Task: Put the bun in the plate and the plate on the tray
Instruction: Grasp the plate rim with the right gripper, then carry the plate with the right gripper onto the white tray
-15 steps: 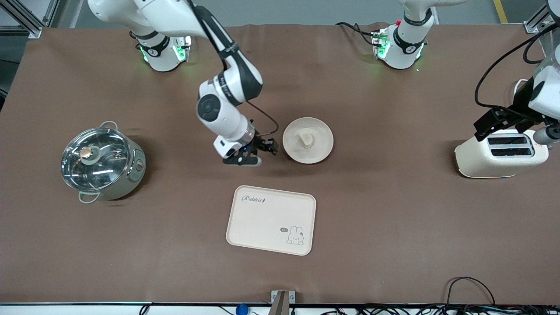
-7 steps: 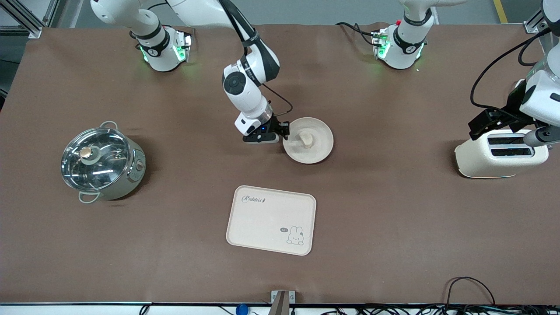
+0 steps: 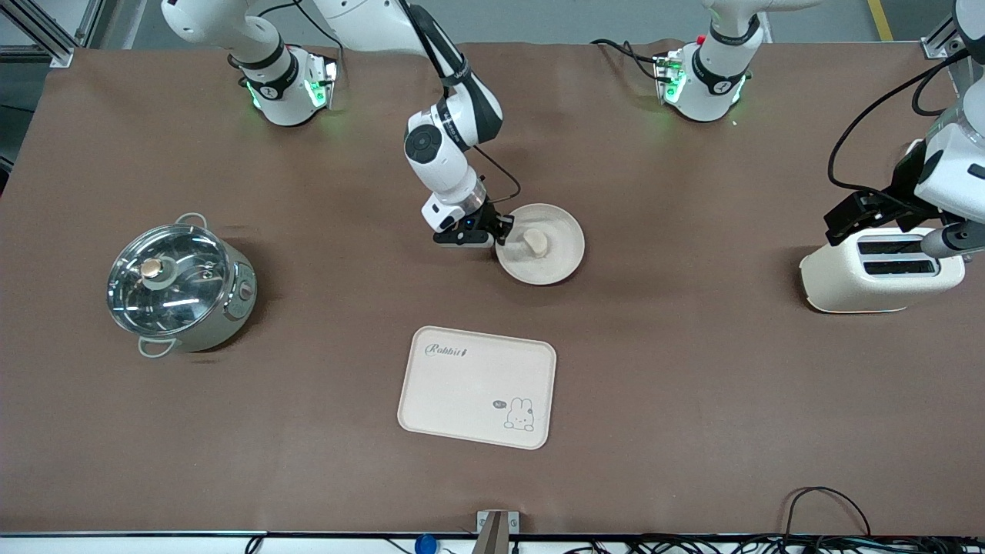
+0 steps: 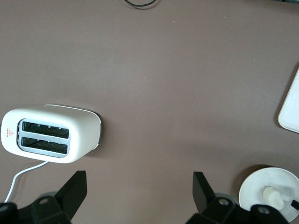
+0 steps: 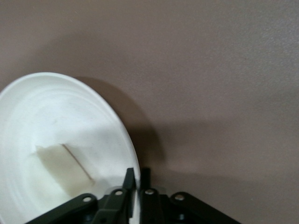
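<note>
The round cream plate (image 3: 559, 258) sits on the brown table near the middle, with the small pale bun (image 3: 536, 242) lying in it. My right gripper (image 3: 502, 231) is shut on the plate's rim at the side toward the right arm's end; in the right wrist view its jaws (image 5: 138, 173) pinch the rim of the plate (image 5: 60, 107), with the bun (image 5: 60, 170) just inside. The cream "Rabbit" tray (image 3: 462, 388) lies nearer the front camera than the plate. My left gripper (image 3: 893, 219) hangs open over the toaster, and it is empty in the left wrist view (image 4: 138, 176).
A white toaster (image 3: 881, 269) stands at the left arm's end. A steel pot with a glass lid (image 3: 181, 285) stands at the right arm's end. The left wrist view also shows the toaster (image 4: 51, 135), the tray's edge (image 4: 290, 107) and the plate (image 4: 261, 184).
My right gripper has swung from beside the plate up to its rim and closed on it. The plate has shifted very slightly. The left arm has barely moved.
</note>
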You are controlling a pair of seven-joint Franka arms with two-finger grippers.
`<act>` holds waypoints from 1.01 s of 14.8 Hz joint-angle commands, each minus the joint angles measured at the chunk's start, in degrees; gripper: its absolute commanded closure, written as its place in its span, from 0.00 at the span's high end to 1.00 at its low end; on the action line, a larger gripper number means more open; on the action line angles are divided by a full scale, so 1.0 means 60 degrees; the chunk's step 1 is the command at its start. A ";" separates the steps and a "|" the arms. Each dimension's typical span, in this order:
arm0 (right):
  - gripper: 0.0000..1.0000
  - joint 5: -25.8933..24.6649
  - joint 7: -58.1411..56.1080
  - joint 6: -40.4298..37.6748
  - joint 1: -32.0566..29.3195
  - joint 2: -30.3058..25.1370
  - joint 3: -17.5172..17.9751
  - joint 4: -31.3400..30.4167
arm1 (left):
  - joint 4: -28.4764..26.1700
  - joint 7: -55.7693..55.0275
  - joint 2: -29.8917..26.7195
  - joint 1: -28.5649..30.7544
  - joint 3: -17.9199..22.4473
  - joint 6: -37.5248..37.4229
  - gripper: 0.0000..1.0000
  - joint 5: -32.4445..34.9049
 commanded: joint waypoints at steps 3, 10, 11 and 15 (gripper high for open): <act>0.00 0.0379 -0.0178 -0.0163 -0.0163 -0.0084 -0.0179 0.0252 | 0.0230 0.0067 0.0080 0.0007 0.0020 -0.0207 1.00 0.0036; 0.00 -0.0161 -0.1614 -0.1801 -0.3121 0.0952 -0.0297 0.3353 | 0.0230 0.0214 0.0066 0.0066 0.0035 -0.0426 1.00 0.0022; 0.00 -0.0221 -0.1614 -0.1921 -0.3414 0.1521 -0.0297 0.4027 | 0.0245 0.0214 0.0080 0.0051 0.0035 -0.0426 1.00 0.0022; 0.00 -0.0178 -0.1541 -0.2257 -0.4265 0.3399 -0.0283 0.6198 | 0.0245 0.0520 0.0080 0.0051 0.0020 -0.0426 1.00 0.0095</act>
